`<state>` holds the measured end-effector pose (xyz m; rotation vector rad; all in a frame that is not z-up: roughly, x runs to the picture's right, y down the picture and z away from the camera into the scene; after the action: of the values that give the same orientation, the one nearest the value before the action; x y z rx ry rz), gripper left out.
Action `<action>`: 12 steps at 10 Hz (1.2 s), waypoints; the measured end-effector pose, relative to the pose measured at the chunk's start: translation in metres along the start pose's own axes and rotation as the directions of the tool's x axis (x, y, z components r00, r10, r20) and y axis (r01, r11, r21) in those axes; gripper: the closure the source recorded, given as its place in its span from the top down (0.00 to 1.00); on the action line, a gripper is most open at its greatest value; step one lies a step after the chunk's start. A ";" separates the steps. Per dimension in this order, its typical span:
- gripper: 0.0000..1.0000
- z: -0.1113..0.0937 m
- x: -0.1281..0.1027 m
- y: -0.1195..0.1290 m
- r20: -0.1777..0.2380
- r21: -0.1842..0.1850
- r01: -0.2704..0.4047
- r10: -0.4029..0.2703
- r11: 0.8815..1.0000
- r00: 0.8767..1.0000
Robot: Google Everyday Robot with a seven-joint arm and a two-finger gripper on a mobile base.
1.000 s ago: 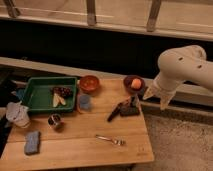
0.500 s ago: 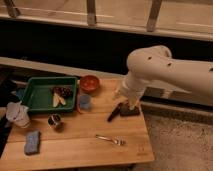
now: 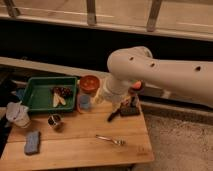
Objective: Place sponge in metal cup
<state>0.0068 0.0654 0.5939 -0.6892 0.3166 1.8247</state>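
Observation:
The dull-blue sponge lies flat at the front left corner of the wooden table. The small metal cup stands upright a little behind and to the right of it, apart from it. My white arm reaches in from the right over the back of the table. My gripper hangs at its lower end, above the table between the orange bowl and a black tool, well away from the sponge and the cup. Nothing shows in it.
A green tray with food scraps sits at the back left. A whitish translucent cup stands left of the metal cup. An orange bowl, a blue pad, a black tool and a fork are also on the table.
My arm has swung from the right side leftward over the table's back, and the gripper now hangs near the orange bowl. The sponge and the cup have not moved.

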 end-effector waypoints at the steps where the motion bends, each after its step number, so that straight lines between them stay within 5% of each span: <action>1: 0.61 0.001 0.000 0.001 -0.001 0.000 0.002 -0.002 1.000 1.000; 5: 0.61 0.011 0.008 0.020 -0.001 0.009 0.062 -0.062 0.998 0.998; 12: 0.61 0.121 0.047 0.159 -0.086 0.006 0.272 -0.271 0.962 0.959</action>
<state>-0.1881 0.1086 0.6441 -0.7601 0.2790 1.5328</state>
